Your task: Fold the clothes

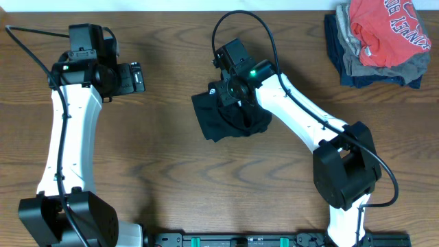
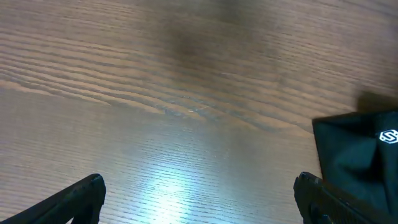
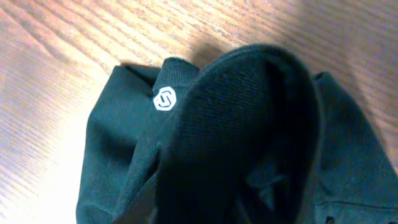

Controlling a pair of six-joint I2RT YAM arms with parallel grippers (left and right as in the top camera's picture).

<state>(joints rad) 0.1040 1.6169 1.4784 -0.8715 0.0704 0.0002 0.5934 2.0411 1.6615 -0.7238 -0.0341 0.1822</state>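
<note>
The black garment (image 1: 230, 122) lies bunched in a rough, crumpled heap near the middle of the wooden table (image 1: 171, 165), well apart from the stack of other clothes (image 1: 381, 41) in the far right corner. It is a soft, matte fabric, dark all over, with uneven edges and shallow creases. From the right wrist, a small white hexagonal logo (image 3: 165, 99) shows on a folded edge at the heap's left side. A thick rounded fold of the cloth rises close under the camera and fills most of that view. From the left wrist, a corner of the garment with the same logo shows at the right edge.

The right gripper (image 1: 228, 96) sits directly over the far part of the heap. Its fingers are hidden by the fabric and the arm, but it grips the cloth.

The left gripper (image 2: 199, 186) hangs over bare wood to the left of the garment, jaws spread wide with nothing between them. The stack is topped by a red T-shirt (image 1: 387, 27) with white lettering.
</note>
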